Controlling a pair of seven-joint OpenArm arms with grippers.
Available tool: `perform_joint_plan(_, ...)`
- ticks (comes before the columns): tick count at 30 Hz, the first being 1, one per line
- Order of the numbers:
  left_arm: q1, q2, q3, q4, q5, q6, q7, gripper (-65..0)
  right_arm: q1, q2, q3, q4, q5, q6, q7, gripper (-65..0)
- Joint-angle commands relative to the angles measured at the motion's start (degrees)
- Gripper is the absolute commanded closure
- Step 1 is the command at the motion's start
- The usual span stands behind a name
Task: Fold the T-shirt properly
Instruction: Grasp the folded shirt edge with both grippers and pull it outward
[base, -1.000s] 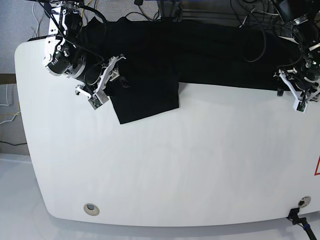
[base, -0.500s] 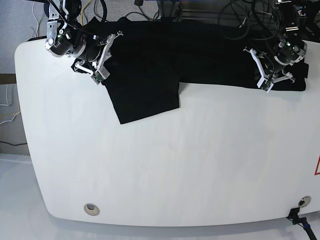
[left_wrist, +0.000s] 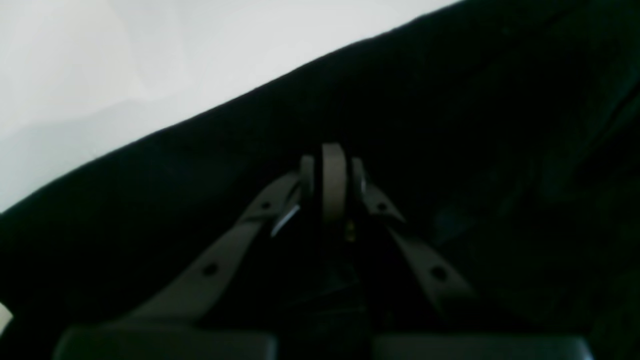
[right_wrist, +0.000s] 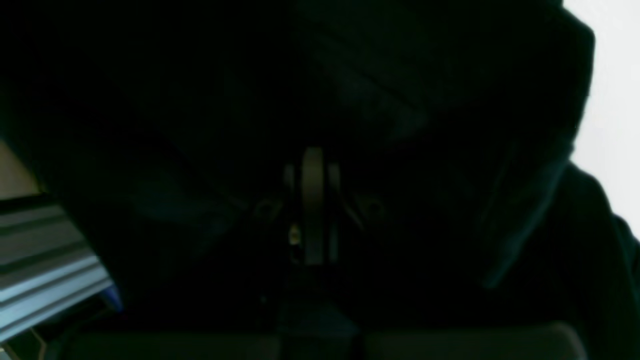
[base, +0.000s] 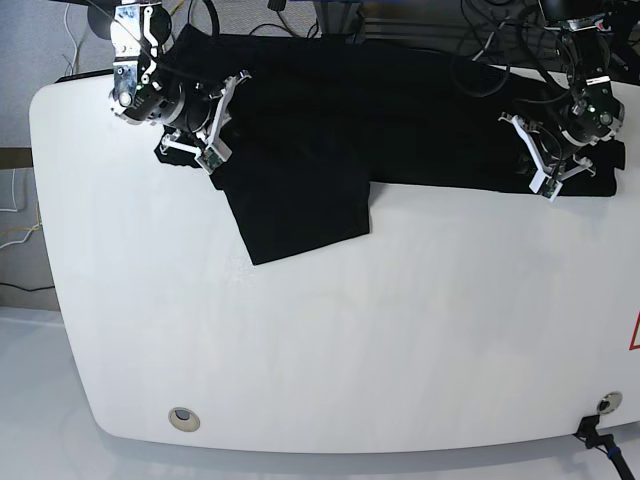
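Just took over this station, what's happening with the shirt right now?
Both arms are working the black T-shirt, which lies spread along the far edge of the white table, one sleeve hanging toward the camera. The right gripper is shut at the shirt's sleeve end, the left gripper shut at the opposite end. It is already folded in half lengthwise.

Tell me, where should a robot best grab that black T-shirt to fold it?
Probably at its two ends along the far edge, one tool each, coming down from above. The T-shirt lies folded in half lengthwise along the back of the table, so gripping both ends should let the cloth lift evenly. The left tool and right tool are shut at those ends.
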Motion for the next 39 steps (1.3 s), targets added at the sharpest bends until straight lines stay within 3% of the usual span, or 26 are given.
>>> perform_joint_plan(1,-0.87,-1.2,0.01,-2.4,3.18,0.38,3.79,0.0,2.55,0.62,-0.07,-5.0,-5.95,-1.5,-3.39,0.0)
perform_joint_plan(6,-6.59,-2.08,0.01,-7.24,3.26,0.38,3.79,0.0,9.23,0.88,-0.16,-12.12,-5.86,-1.41,-1.01,0.0)
perform_joint_plan(15,-9.58,-2.44,0.09,-8.29,3.26,0.38,3.79,0.0,15.74,0.88,-0.25,-21.26,-5.86,-1.41,5.23,0.0)
perform_joint_plan(20,-9.58,-2.44,0.09,-8.11,3.18,0.38,3.79,0.0,16.0,0.88,-0.25,-21.0,-5.51,-1.41,5.23,0.0)
perform_joint_plan(23,-9.84,-2.44,0.09,-8.11,3.18,0.38,3.79,0.0,16.09,0.53,-0.25,-15.72,-5.34,-1.41,4.7,0.0)
perform_joint_plan(25,-10.37,-2.44,0.09,-8.11,3.18,0.38,3.79,0.0,17.23,0.27,-0.07,-9.92,-5.34,-1.41,1.54,0.0)
perform_joint_plan(27,-10.63,-2.44,0.09,-8.11,3.18,0.38,3.79,0.0,18.81,-1.32,0.11,-5.0,-5.34,-1.41,-2.42,-10.6)
perform_joint_plan(30,-10.63,-2.44,0.09,-8.11,3.18,0.38,3.79,0.0,21.45,-2.64,0.63,-0.25,-5.34,-1.41,-3.03,-21.4)
perform_joint_plan(35,-10.63,-2.26,0.09,-8.11,3.18,0.38,3.79,0.0,30.42,-6.33,0.63,-8.16,-5.95,-1.85,-2.51,-23.4)
perform_joint_plan(39,-10.63,-2.17,0.09,-8.11,3.18,0.38,3.79,0.0,35.78,-7.73,0.63,-21.08,-5.95,-1.93,5.05,-23.4)
